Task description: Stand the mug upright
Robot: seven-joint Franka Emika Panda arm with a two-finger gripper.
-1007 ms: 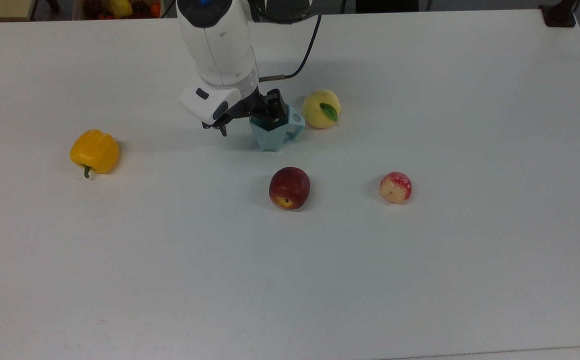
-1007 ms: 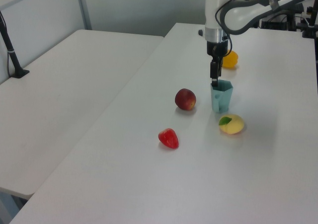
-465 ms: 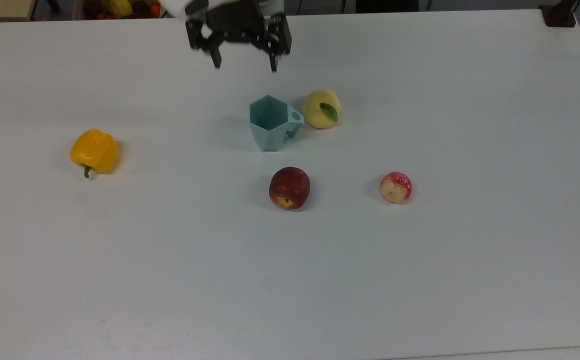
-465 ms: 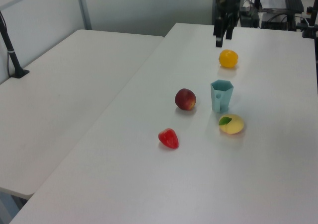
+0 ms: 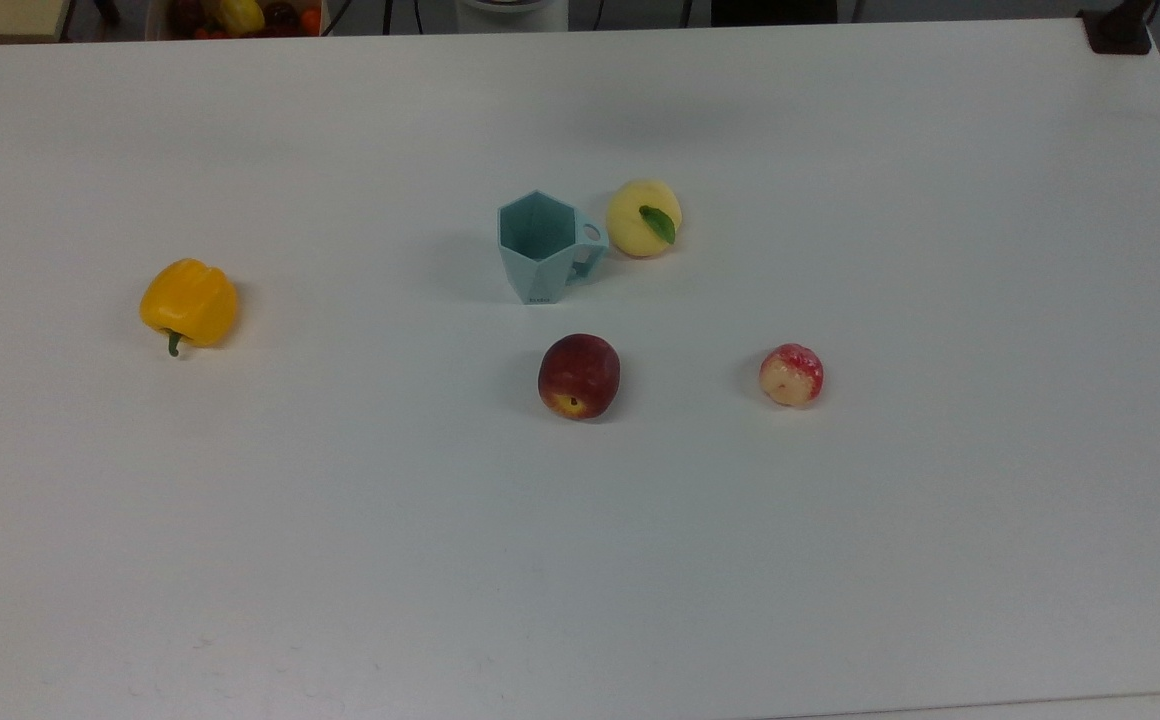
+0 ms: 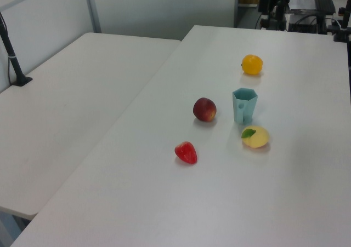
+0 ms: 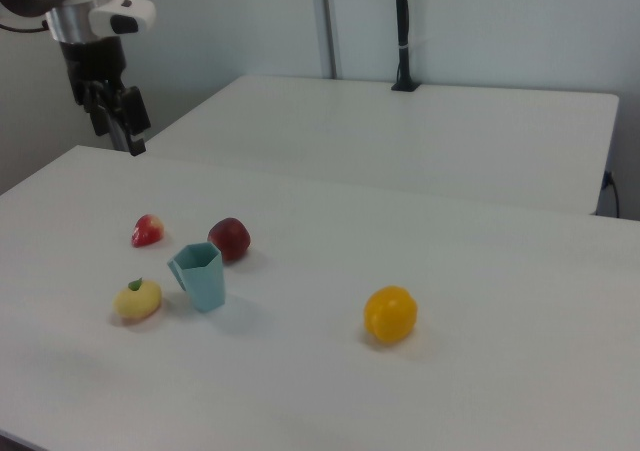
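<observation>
Top view: the mug (image 5: 543,246) is seen standing on its base near the middle of the table (image 5: 840,550), its hexagonal mouth facing up and its handle turned toward the top view's right. Just beside the handle a yellow peach (image 5: 644,217) is placed; whether the two touch cannot be told. A dark red peach (image 5: 579,376) lies nearer the camera, a small pink peach (image 5: 791,374) lies to the top view's right of it, and a yellow pepper (image 5: 189,302) is set well apart at the top view's left.

In the left view the mug (image 6: 244,105) is shown upright and untilted between the pepper (image 6: 252,64) on the far side and the yellow peach (image 6: 255,137) on the near side. The same stance is shown in the right view, where the mug (image 7: 199,276) is not leaned on any fruit.

In the right view the gripper (image 7: 117,121) is seen high above the table's far left corner, well apart from the mug. Its fingers appear parted by a moderate gap, and nothing is held between them.

The task is judged to be done: the mug is set upright and released, and the step in hand is taken to be the retreat of the arm. No further handling of the mug seems called for; at most, the arm would be parked clear of the table, with care that the mug and fruits are not brushed.
</observation>
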